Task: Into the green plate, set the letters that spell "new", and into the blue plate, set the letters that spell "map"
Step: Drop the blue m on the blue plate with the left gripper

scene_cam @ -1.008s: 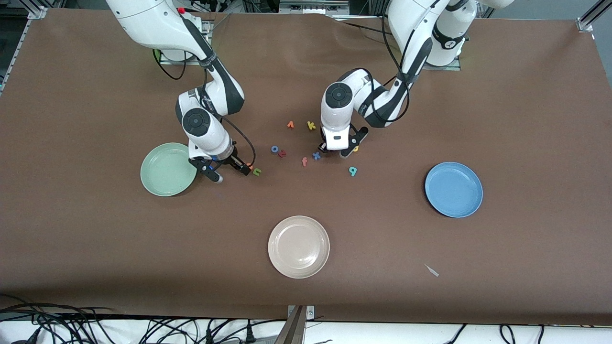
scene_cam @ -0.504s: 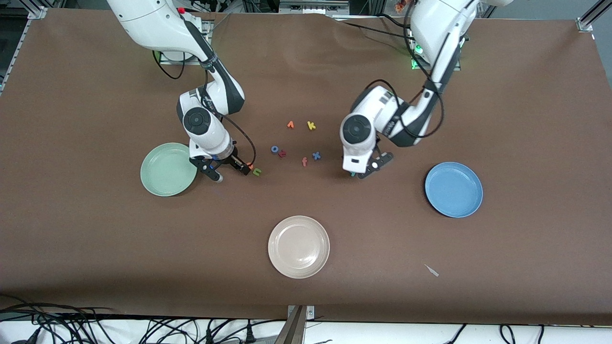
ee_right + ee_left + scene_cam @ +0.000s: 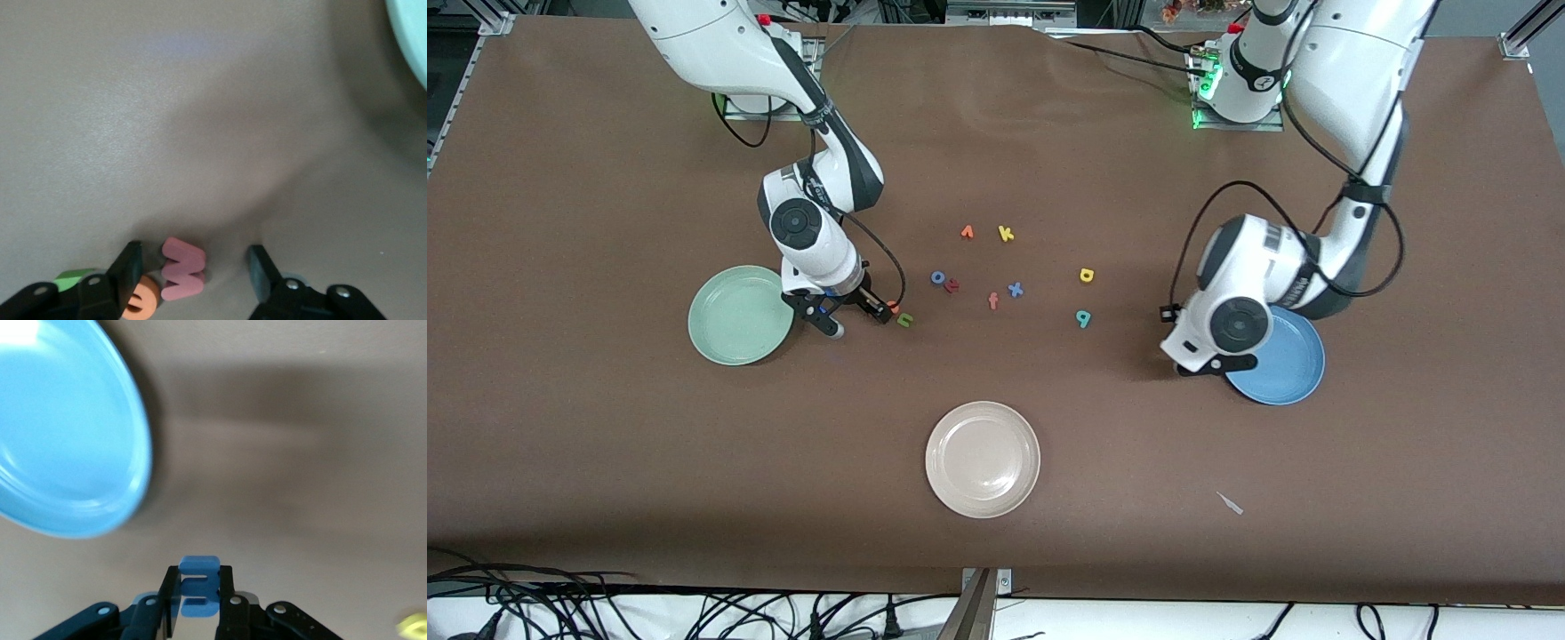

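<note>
Left hand [image 3: 199, 613], clamped on the blue m [image 3: 199, 585], has swung beside the blue plate [image 3: 1294, 378]; right hand [image 3: 193, 267], still gaping, narrows around the w [image 3: 181, 269].

We see a matt brown table cover [image 3: 605, 444], cloth-like, with a soft ripple near the arms' bases. The blue plate [image 3: 60, 433] and the green plate [image 3: 734, 316] look like smooth plastic with a slight sheen. The pink "w" [image 3: 181, 269] and blue "m" [image 3: 199, 587] look like matt foam, thick and soft-edged.
</note>
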Available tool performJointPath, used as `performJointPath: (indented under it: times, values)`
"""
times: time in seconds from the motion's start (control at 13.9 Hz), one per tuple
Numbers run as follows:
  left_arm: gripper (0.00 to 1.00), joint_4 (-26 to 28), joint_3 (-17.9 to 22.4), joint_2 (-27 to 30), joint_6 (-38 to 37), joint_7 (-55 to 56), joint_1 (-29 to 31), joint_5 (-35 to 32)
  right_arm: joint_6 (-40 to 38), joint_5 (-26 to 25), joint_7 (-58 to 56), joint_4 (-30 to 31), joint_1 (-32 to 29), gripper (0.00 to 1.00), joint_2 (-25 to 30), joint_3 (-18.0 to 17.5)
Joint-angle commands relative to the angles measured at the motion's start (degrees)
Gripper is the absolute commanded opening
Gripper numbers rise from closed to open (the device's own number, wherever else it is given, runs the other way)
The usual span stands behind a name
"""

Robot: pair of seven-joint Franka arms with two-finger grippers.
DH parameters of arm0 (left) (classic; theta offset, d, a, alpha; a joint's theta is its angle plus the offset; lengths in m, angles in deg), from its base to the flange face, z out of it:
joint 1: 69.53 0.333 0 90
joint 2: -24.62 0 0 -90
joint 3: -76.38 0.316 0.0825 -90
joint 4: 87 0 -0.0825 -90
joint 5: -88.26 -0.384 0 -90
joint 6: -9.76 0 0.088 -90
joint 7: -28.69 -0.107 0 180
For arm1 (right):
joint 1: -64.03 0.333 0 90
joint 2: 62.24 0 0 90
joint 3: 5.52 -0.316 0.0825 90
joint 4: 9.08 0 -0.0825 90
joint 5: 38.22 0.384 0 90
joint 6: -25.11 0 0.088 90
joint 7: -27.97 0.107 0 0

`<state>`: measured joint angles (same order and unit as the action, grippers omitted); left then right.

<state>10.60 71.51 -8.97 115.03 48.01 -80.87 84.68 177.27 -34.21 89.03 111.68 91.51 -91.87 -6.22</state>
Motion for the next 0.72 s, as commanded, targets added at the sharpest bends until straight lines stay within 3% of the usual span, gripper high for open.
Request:
performJointPath:
  times: [0.0,0.29,0.43,0.5,0.65]
  values:
    - [0.0,-0.65,-0.76,-0.6,-1.65,-14.44,4.38,-1.95,1.56,-0.31,2.3,0.44,1.26,0.69,-0.42,0.35]
    - [0.01,-0.65,-0.67,-3.49,1.34,-29.68,9.4,-4.22,1.47,-0.31,2.83,0.17,1.79,0.61,-0.42,0.35]
    - [0.58,-0.74,-0.76,-3.68,1.26,-30.92,9.58,-4.59,1.47,-0.4,2.75,0.17,1.79,0.58,-0.42,0.35]
    - [1.0,-0.83,-0.85,-3.33,0.99,-30.23,9.32,-4.24,1.47,-0.4,2.75,0.17,1.79,0.56,-0.42,0.35]
    - [1.0,-2.49,-1.02,-2.98,0.12,-29.96,8.79,-3.54,1.47,-0.4,2.66,0.17,1.79,0.47,-0.42,0.35]
